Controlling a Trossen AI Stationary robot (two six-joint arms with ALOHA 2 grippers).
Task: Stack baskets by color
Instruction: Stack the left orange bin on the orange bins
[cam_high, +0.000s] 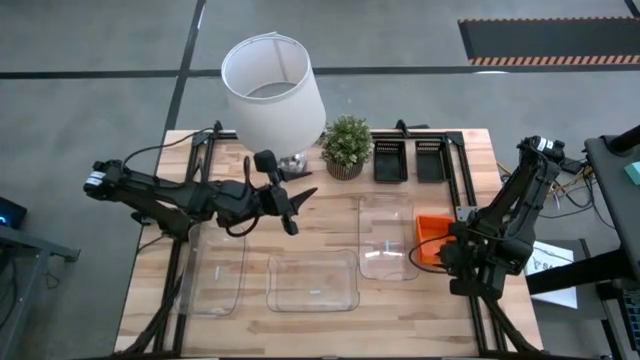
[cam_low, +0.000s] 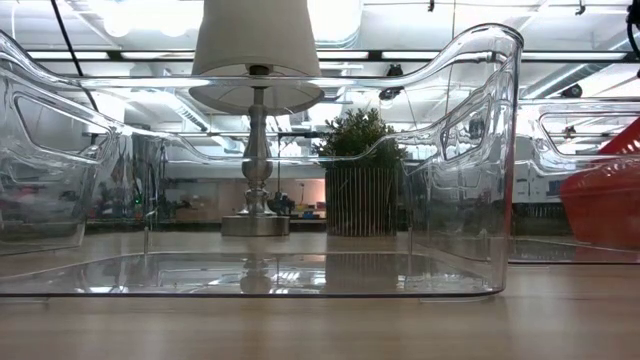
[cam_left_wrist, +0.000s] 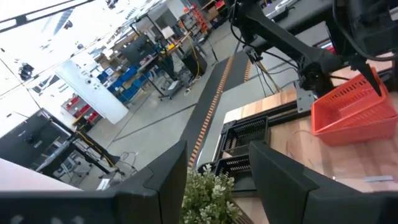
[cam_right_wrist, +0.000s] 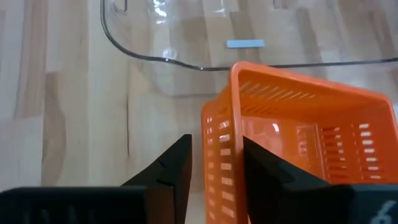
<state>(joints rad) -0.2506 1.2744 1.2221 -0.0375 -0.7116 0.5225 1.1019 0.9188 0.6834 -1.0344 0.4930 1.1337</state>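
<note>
An orange basket (cam_high: 433, 232) lies near the table's right edge, beside a clear basket (cam_high: 387, 235); its rim slants in the low view (cam_low: 605, 195). My right gripper (cam_right_wrist: 216, 140) reaches down at a slant, open, with its fingers on either side of the basket's end wall. Two more clear baskets (cam_high: 313, 282) (cam_high: 215, 270) rest on the near half of the table. Two black baskets (cam_high: 390, 160) (cam_high: 430, 160) sit side by side at the far edge. My left gripper (cam_high: 298, 210) hovers open and level above the middle of the table, holding nothing. My right gripper has one finger (cam_right_wrist: 273, 180) inside the orange basket and one (cam_right_wrist: 171, 171) outside its end wall (cam_right_wrist: 217, 155), coming from above at a slant. Bare wood shows between the outer finger and the wall. Whether the inner finger touches the wall I cannot tell.
A white lamp (cam_high: 272, 85) and a small potted plant (cam_high: 346, 145) stand at the far edge, left of the black baskets. Metal frames run along both sides of the table (cam_high: 470, 190). Bare wood shows between the plant and the clear baskets.
</note>
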